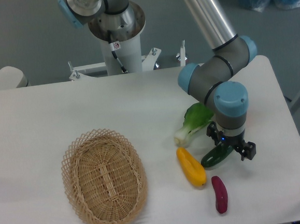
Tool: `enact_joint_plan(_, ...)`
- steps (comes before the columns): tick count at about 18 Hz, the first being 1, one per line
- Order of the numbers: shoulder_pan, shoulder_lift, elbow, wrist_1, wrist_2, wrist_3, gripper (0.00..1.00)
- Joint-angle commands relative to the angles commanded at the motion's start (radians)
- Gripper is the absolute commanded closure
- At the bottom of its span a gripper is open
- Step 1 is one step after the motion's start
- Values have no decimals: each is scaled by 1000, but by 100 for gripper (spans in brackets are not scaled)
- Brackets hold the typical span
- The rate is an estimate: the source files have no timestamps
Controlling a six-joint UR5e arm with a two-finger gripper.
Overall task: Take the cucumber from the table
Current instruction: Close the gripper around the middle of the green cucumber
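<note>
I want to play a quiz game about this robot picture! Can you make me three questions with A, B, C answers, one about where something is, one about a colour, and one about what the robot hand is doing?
1. Where is the woven wicker basket?
A. Left of the vegetables
B. Right of the vegetables
C. On top of the vegetables

2. What colour is the small vegetable nearest the table's front edge?
A. Orange
B. Purple
C. White

3. What is the two-finger gripper doing?
A. Hanging over the basket
B. Holding the yellow vegetable
C. Sitting low over the dark green glossy cucumber

Answers:
1 A, the basket sits on the left part of the white table, apart from the vegetables on the right.
2 B, it is purple, lying just below the yellow vegetable.
3 C, the gripper's fingers stand on either side of the cucumber, which lies on the table.
</note>
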Motion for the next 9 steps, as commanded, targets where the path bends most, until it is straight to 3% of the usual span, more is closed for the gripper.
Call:
enact_joint_plan(5, -2, 0, -6, 2, 0, 0, 4)
enact_joint_plan(7, -2, 0, -2, -2, 0, 5, 51)
enact_joint_plan(9, -2, -2, 6, -5, 0, 8, 74)
